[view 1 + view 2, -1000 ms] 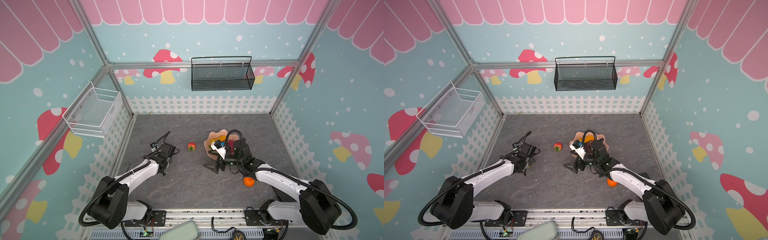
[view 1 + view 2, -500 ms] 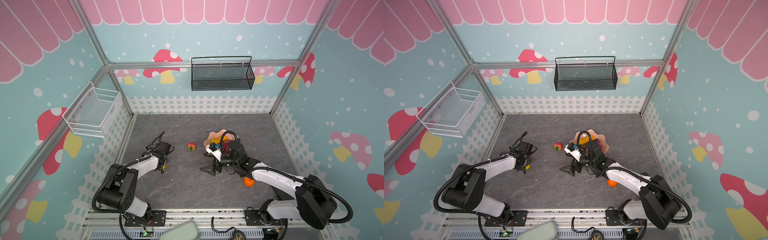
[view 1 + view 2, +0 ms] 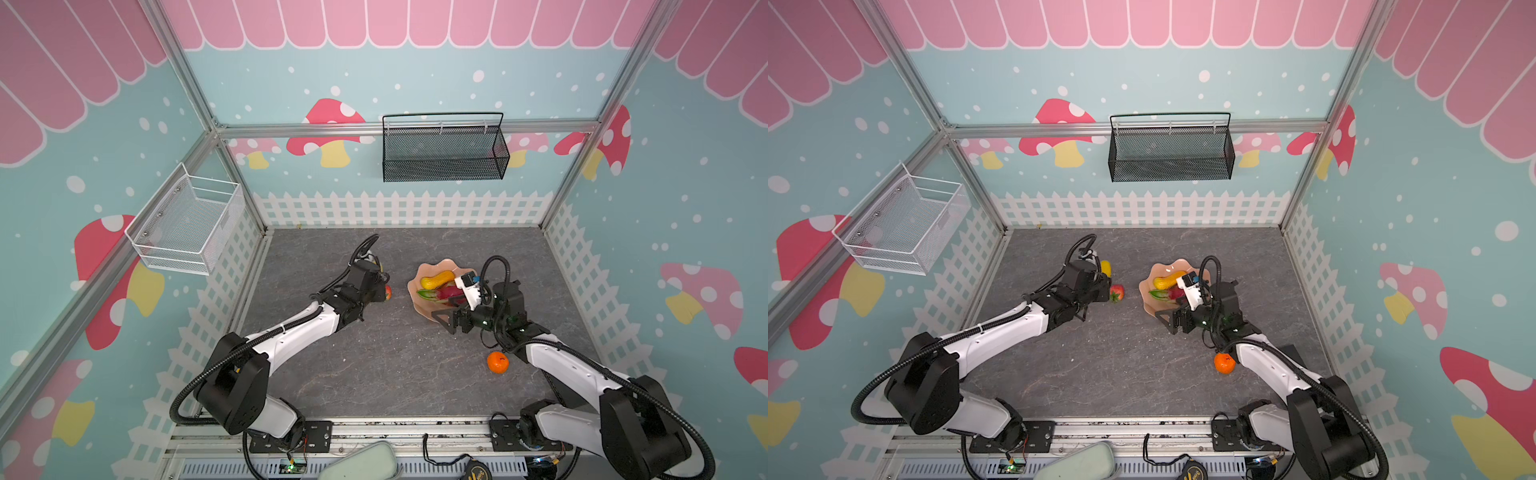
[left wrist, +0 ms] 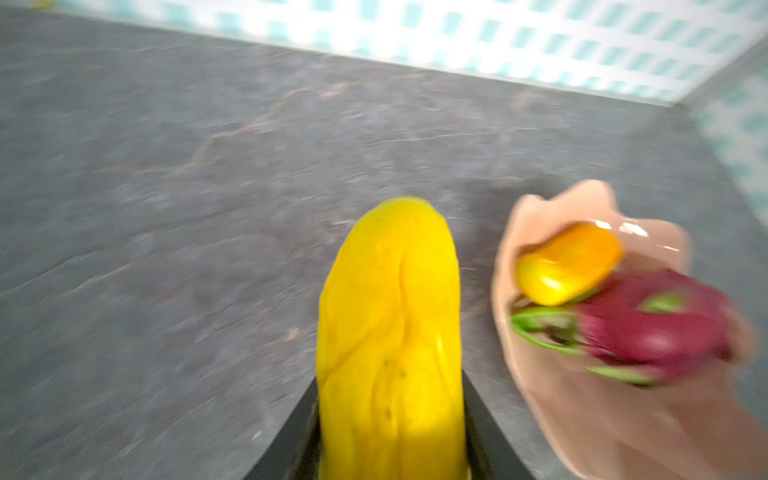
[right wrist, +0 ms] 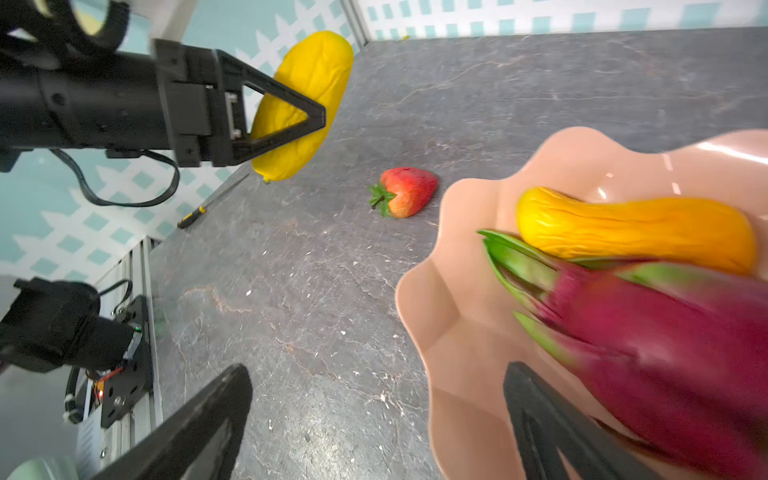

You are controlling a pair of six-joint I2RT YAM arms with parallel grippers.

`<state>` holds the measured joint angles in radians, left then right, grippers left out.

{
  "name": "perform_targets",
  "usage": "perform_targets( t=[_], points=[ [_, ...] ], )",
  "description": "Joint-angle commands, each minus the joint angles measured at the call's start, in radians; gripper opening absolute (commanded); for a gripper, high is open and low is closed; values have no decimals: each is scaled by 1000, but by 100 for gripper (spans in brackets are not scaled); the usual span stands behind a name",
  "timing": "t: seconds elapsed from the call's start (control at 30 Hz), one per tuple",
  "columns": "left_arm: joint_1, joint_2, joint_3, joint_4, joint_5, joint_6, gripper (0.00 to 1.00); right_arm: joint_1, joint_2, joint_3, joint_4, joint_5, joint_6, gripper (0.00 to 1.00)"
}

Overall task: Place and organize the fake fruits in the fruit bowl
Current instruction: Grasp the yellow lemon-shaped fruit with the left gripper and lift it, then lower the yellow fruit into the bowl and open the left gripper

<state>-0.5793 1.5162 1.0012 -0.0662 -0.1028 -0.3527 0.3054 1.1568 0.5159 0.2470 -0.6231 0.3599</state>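
**Yellow fruit gripped at left, two fruits in the bowl**

Clamped in the left gripper [image 5: 307, 120]: a yellow oblong fruit [image 5: 316, 66], jaws pressed on both its sides. Spread wide and empty at the rim of the fruit bowl [image 5: 449, 332]: the right gripper [image 5: 374, 419], one finger over the bowl, one over bare worktop [image 3: 374, 374]. Lying touching inside the bowl: an orange-yellow oblong fruit [image 5: 636, 232] and the dragon fruit [image 5: 665, 353]. Between left gripper and bowl, on the worktop: the strawberry [image 3: 1116, 292]. Beside the right arm [image 3: 561, 365], well apart from the bowl: the round orange [image 3: 497, 362], shown in both top views only. Shown by the right wrist view alone: a slim tool [image 5: 212, 208] with a yellow-and-black handle, near the fence [image 5: 124, 195].
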Motion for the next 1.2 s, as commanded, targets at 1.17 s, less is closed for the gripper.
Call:
perform_targets(
  t=[1.17],
  points=[
    [-197, 589, 500, -127, 530, 976, 49, -52, -480, -275, -99, 140, 329, 98]
  ],
)
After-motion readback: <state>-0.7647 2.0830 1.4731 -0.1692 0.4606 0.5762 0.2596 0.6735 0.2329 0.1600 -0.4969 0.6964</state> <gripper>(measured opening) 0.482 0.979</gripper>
